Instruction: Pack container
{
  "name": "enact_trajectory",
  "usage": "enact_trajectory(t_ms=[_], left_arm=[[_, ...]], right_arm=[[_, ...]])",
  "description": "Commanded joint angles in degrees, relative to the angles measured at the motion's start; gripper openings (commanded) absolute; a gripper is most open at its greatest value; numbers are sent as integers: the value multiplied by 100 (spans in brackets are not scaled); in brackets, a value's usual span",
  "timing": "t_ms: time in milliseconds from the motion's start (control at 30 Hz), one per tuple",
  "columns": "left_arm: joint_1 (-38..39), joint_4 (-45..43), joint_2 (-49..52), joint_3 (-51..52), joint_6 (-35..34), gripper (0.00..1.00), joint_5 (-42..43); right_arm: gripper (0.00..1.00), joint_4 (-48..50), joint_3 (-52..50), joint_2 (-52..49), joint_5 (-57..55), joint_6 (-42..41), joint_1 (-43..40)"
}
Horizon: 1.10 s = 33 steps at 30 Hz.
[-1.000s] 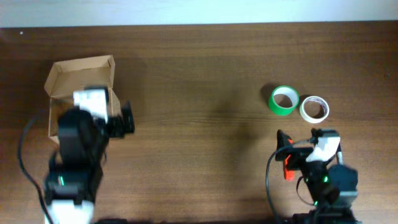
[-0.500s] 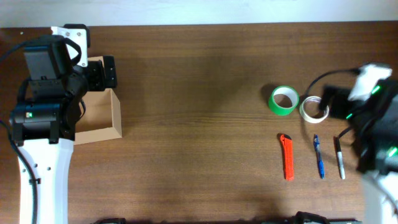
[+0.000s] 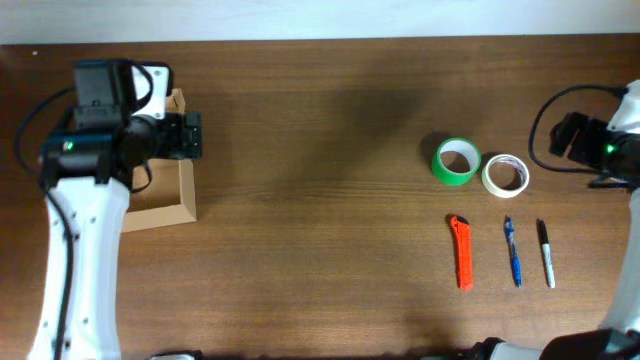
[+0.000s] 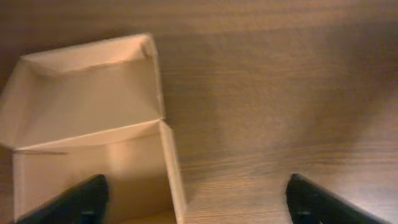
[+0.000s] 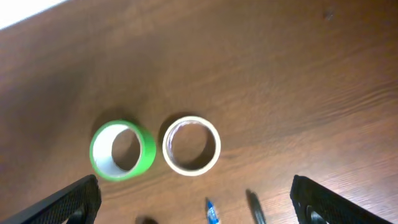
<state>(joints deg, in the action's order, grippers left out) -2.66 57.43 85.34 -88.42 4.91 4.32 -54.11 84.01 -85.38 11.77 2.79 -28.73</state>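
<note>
The container, an open tan cardboard box with its flap lid up, stands at the table's left and is partly hidden under my left arm. In the left wrist view the container looks empty. My left gripper is open and empty, and in its wrist view it straddles the box's right wall from above. My right gripper is open and empty at the right edge, and in its wrist view it hovers above the tape rolls.
A green tape roll and a white tape roll lie side by side at the right, also seen as the green roll and white roll. Nearer the front lie an orange cutter, a blue pen and a black marker.
Both arms moved farther from the front edge. The left arm swung over the box; the right arm swung to the right edge, uncovering the cutter, pen and marker.
</note>
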Motion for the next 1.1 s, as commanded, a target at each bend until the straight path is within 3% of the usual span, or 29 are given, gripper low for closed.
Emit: enact_trajectory(t_ms=[0,167,367,733,1000,1067], left_arm=[[-17,33,420,-76,-101,70,72],[-20,181,1250,-76,-544,67,57],[-20,380,1891,-76,-577,66,-295],[-192,570,2188,-48,-925,66,-761],[-293,748,2529,24,-1025,61,-555],[-291,750,2608,24,-1025,54,-490]], right_arm=[[99,-57,140,-105,157,17,-17],[99,-380,140,-229,131,20,-17],[99,-400,140,-291,111,22,-17],[99,-400,140,-291,-330,22,-17],[99,-396,140,-291,-409,22,-17],[99,-396,140,-291,-409,22,-17]])
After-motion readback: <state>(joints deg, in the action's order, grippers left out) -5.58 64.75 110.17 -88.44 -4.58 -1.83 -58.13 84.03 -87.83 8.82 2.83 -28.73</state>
